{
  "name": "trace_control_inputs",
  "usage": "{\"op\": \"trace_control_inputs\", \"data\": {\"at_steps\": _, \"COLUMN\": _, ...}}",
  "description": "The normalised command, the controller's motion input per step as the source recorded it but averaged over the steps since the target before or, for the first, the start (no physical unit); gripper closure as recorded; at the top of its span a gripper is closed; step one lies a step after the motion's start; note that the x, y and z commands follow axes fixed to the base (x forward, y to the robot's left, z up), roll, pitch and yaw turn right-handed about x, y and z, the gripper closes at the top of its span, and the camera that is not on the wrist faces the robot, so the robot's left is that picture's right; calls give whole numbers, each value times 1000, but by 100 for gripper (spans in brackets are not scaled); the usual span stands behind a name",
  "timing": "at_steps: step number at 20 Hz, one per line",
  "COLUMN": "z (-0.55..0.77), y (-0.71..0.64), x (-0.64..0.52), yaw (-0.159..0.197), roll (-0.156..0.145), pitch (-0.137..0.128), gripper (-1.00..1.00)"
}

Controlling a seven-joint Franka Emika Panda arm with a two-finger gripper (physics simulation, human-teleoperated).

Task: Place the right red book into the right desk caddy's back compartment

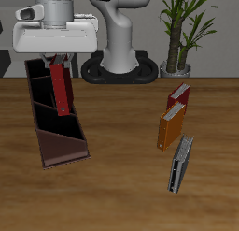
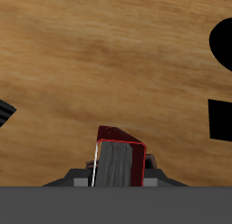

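My gripper (image 1: 58, 63) is shut on the top of the right red book (image 1: 61, 91), a bright red hardcover that hangs upright and slightly tilted. The book is held over the right desk caddy (image 1: 67, 158), a long dark box with a reddish-brown rim. Its lower end is over the caddy's back half, near the back compartment (image 1: 37, 78); I cannot tell whether it touches the caddy. In the wrist view the book (image 2: 120, 153) shows end-on with its grey page block, between my gripper's (image 2: 118, 176) fingers, above wooden table.
A darker red book (image 1: 179, 93), an orange book (image 1: 169, 127) and a grey-black book (image 1: 180, 166) stand across the table. The robot base (image 1: 119, 64) and a potted plant (image 1: 177, 34) are at the back. Dark shapes (image 2: 221, 121) show in the wrist view.
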Motion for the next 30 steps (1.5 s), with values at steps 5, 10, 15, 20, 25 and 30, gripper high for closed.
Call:
{"op": "trace_control_inputs", "data": {"at_steps": 5, "z": -5, "y": 0, "x": -364, "yaw": 62, "roll": 20, "pitch": -15, "gripper": 100}}
{"op": "trace_control_inputs", "data": {"at_steps": 10, "z": -24, "y": 57, "x": -278, "yaw": 69, "roll": 10, "pitch": -23, "gripper": 100}}
{"op": "trace_control_inputs", "data": {"at_steps": 15, "z": 13, "y": -82, "x": -340, "yaw": 83, "roll": 5, "pitch": -44, "gripper": 100}}
{"op": "trace_control_inputs", "data": {"at_steps": 20, "z": -17, "y": -138, "x": -322, "yaw": 53, "roll": 8, "pitch": -23, "gripper": 100}}
{"op": "trace_control_inputs", "data": {"at_steps": 25, "z": -75, "y": -161, "x": -293, "yaw": 60, "roll": -15, "pitch": -17, "gripper": 100}}
{"op": "trace_control_inputs", "data": {"at_steps": 30, "z": -49, "y": -161, "x": -303, "yaw": 47, "roll": -18, "pitch": -29, "gripper": 100}}
